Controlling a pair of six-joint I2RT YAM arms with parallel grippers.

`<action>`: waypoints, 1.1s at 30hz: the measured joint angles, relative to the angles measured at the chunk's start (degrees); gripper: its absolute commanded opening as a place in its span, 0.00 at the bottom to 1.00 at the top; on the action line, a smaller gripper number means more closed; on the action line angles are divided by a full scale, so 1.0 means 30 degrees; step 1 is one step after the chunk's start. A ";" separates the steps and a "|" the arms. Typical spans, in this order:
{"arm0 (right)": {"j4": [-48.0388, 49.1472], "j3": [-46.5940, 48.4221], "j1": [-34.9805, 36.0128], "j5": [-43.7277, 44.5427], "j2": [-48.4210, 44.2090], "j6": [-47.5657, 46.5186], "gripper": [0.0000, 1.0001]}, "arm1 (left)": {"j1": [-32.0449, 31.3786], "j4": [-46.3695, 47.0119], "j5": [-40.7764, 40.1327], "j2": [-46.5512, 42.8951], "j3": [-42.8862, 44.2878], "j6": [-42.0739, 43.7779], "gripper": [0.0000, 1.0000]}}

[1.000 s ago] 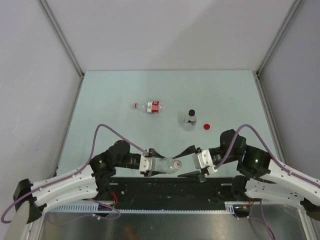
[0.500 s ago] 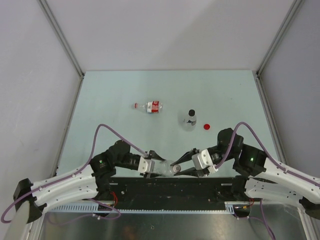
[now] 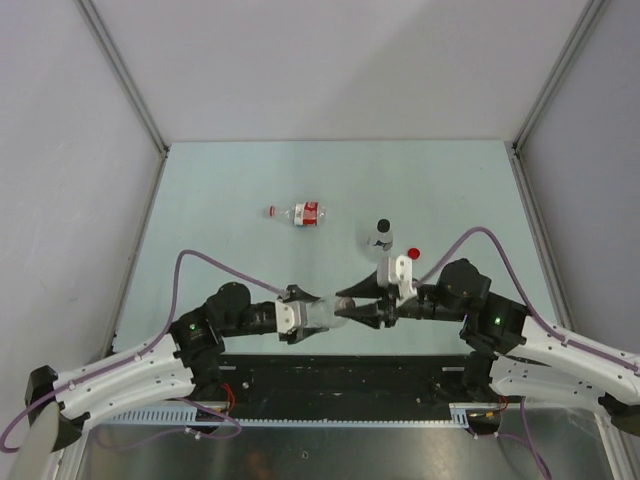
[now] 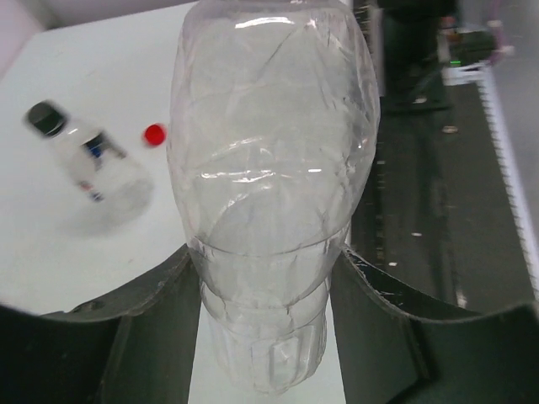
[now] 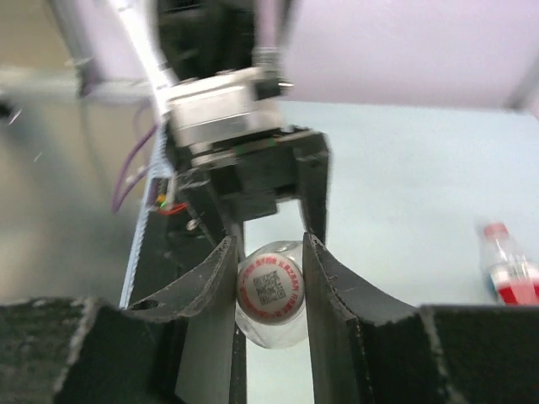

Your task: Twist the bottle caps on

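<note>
The pale green table (image 3: 200,200) was seen carrying everything else. Over its near edge, between the two arms, an unlabelled bottle (image 4: 269,168) was held roughly upright. It was clamped around its lower body by the left gripper (image 3: 310,316), with one finger pressed against each side of the thin wall. The clear plastic could be looked straight through, and the bottle appeared empty. At its neck end, the right gripper (image 5: 269,242) was closed on the coded cap (image 5: 269,288), a round cap with a printed code square on top, and each side of it was touched by a finger.

Farther back, right of centre, a second clear bottle (image 3: 378,243) was stood upright with a black cap (image 3: 382,226) on its neck. Its contents could not be told. Well apart to its left, a labelled bottle (image 3: 303,213) was seen lying on its side, with a red-and-white label around its middle and a reddish cap (image 3: 272,211) fitted at its left end. What was inside could not be made out. A loose red cap (image 3: 413,253) was seen lying flat on the table just right of the upright bottle, not touching it.
</note>
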 measured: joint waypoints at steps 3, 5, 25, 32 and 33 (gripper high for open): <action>0.0882 -0.0452 0.0007 0.4087 0.0080 0.3439 0.00 | 0.0000 0.0160 -0.2404 0.0182 0.0000 -0.0160 0.00; 0.1741 -0.1122 0.0015 0.6929 0.0182 0.5996 0.00 | 0.0000 0.0197 -0.3840 0.0780 0.0131 -0.0160 0.00; 0.5202 -0.2186 -0.0648 1.6852 0.1311 1.3063 0.54 | -0.0291 0.3373 -0.9041 0.4801 0.0816 -0.1880 0.00; 0.5428 -0.2193 -0.2076 1.1883 -0.1355 0.7504 0.95 | -0.0204 0.4561 -0.6834 0.3162 -0.0729 -0.2433 0.00; 0.5333 -0.2193 -0.2302 1.0870 -0.1902 0.6579 0.96 | -0.0204 0.4503 -0.6433 0.2980 -0.0896 -0.2441 0.00</action>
